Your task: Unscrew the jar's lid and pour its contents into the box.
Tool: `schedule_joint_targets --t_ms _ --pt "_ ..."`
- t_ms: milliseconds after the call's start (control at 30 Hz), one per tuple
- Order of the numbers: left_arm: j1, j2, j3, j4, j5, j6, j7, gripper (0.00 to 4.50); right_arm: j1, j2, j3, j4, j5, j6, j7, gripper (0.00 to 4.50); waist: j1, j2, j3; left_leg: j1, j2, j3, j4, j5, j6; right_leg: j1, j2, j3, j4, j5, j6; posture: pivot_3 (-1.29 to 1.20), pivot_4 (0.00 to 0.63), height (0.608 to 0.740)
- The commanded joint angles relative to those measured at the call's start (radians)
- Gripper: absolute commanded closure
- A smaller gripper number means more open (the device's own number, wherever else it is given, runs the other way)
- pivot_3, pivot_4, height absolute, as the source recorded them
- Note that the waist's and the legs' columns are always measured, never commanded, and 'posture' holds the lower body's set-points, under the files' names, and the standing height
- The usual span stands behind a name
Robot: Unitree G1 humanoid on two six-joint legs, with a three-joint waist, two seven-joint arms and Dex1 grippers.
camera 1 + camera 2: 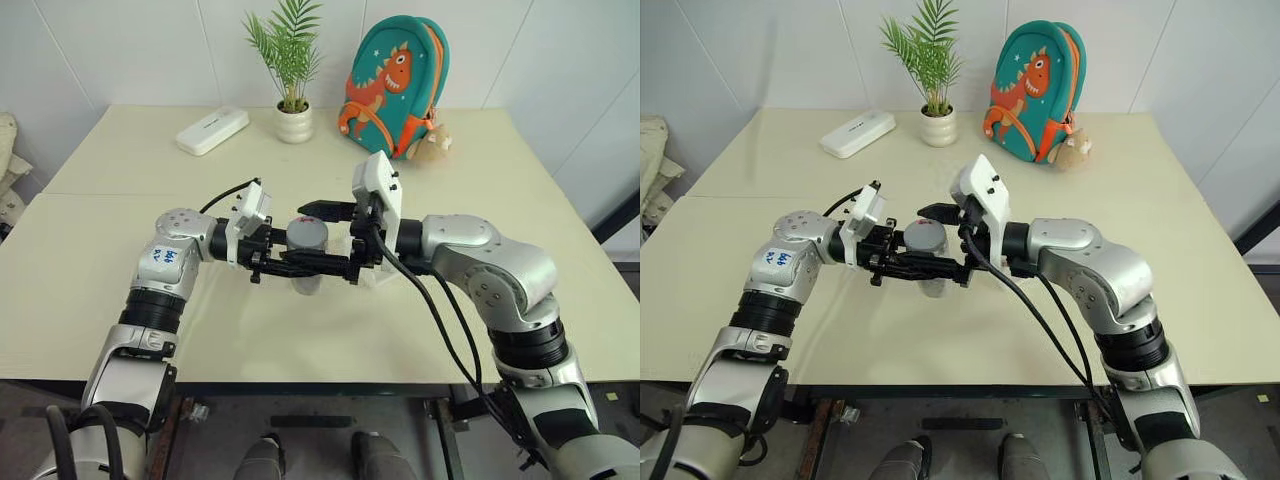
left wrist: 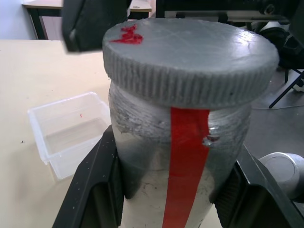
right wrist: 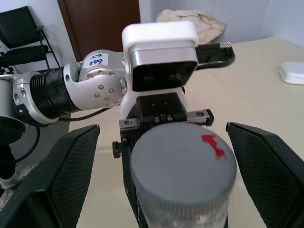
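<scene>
The clear jar with a red strip down its side is held upright above the table, and my left gripper is shut on its body from both sides. Its grey lid with a red mark sits on top. My right gripper comes in from the opposite side and stands open, one finger on each side of the lid with a gap to it. The clear box lies on the table just beyond the jar, under the right wrist. I cannot make out the contents through the jar's wall.
At the back of the cream table stand a white flat case, a potted plant, a teal dinosaur backpack and a small plush toy. The table's front edge runs just below both forearms.
</scene>
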Motion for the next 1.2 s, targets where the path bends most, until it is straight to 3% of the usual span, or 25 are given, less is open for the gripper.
schedule_joint_targets --t_ms 33,533,1200 --pt "-0.014 0.007 0.008 -0.054 -0.008 -0.007 0.000 2.56 -0.046 0.018 0.014 0.025 -0.030 -0.054 0.029 0.02 -0.001 0.000 0.000 0.000 0.000 0.000 0.000 0.000 0.000 0.000 0.000 0.000 0.000 0.000 0.000 0.00 0.150 0.740" --pt "-0.008 0.008 0.007 -0.059 -0.004 -0.015 0.000 2.56 -0.089 0.073 0.027 0.131 -0.122 -0.116 0.045 0.02 0.000 0.000 0.000 0.000 0.000 0.000 0.000 0.000 0.000 0.000 0.000 0.000 0.000 0.000 0.000 0.00 0.150 0.740" --pt "-0.009 0.003 0.007 -0.050 0.001 -0.021 0.000 2.56 -0.018 -0.086 -0.050 0.010 -0.091 -0.030 0.037 0.02 0.000 0.000 0.000 0.000 0.000 0.000 0.000 0.000 0.000 0.000 0.000 0.000 0.000 0.000 0.000 0.00 0.150 0.740"
